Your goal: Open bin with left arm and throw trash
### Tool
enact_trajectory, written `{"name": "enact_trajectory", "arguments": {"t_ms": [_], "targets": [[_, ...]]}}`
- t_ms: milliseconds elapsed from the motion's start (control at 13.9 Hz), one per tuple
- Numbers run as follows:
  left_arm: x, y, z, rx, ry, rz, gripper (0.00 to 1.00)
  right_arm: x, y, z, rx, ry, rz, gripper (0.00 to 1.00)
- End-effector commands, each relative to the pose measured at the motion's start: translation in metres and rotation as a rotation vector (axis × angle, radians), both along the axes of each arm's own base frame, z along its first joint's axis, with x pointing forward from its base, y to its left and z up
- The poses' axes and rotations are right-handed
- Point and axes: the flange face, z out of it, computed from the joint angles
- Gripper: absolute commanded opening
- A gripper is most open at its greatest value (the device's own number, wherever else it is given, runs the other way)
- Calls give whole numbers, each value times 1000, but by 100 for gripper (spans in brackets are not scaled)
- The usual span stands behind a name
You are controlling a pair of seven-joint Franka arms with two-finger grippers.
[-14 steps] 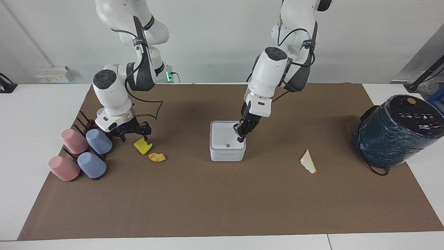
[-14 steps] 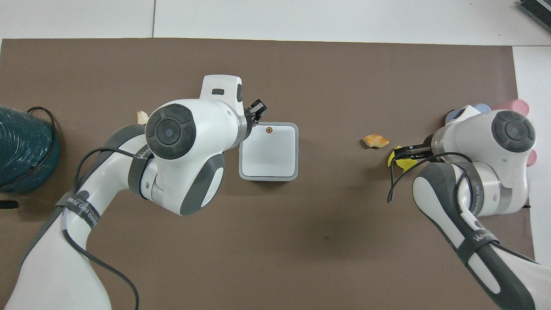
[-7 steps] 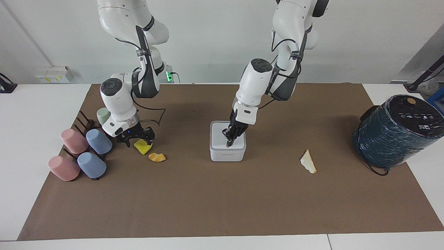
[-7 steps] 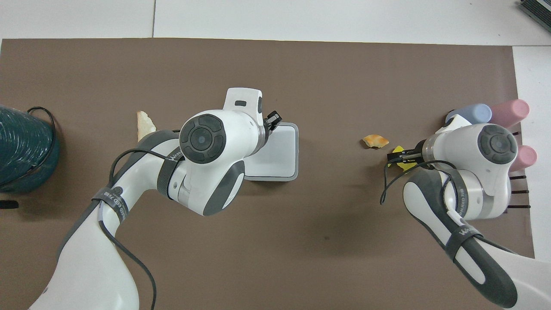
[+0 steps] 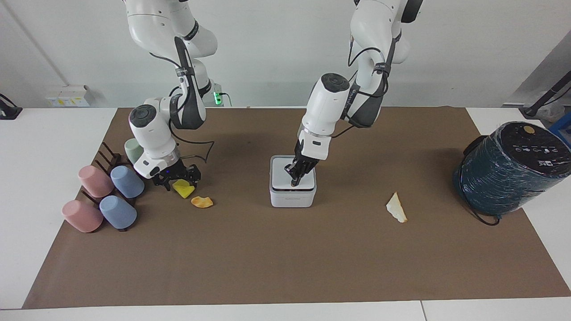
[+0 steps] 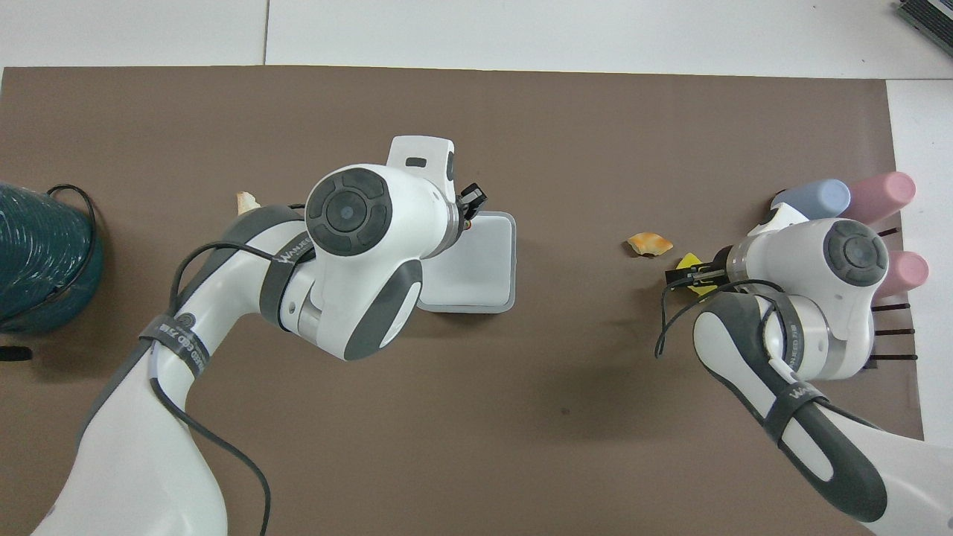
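Observation:
The bin [image 5: 292, 198] is a small white square box in the middle of the brown mat, also seen from overhead [image 6: 484, 260]. My left gripper [image 5: 294, 182] [image 6: 467, 214] is shut, its tips pressing down on the lid at the orange dot. My right gripper [image 5: 180, 179] [image 6: 689, 276] is open, low over the yellow trash scrap [image 5: 184, 189] [image 6: 689, 261] near the cup rack. An orange scrap [image 5: 201, 202] [image 6: 649, 243] lies just beside the yellow one. A cream wedge [image 5: 396, 207] [image 6: 246, 199] lies toward the left arm's end of the table.
A large dark teal cylinder [image 5: 513, 171] [image 6: 41, 260] with a cable stands at the left arm's end of the table. Pink, blue and green cups on a dark rack [image 5: 105, 191] [image 6: 856, 197] sit at the right arm's end, close to the right gripper.
The left gripper moved from the bin's edge to over the lid and came down onto the orange dot. The right gripper sank closer to the yellow scrap.

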Motion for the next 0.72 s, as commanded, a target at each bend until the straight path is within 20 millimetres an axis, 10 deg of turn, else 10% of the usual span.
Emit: {"name": "enact_trajectory", "arguments": {"t_ms": [0, 216, 505, 649], "targets": [[29, 36, 63, 43, 68, 21, 0, -7, -4, -8, 15, -5, 20, 95], [39, 84, 93, 104, 150, -16, 5, -8, 0, -8, 17, 5, 21, 0], [58, 147, 85, 239, 133, -174, 39, -5, -1, -6, 19, 8, -9, 0], [66, 185, 78, 260, 130, -283, 100, -3, 0, -1, 22, 12, -11, 0]]}}
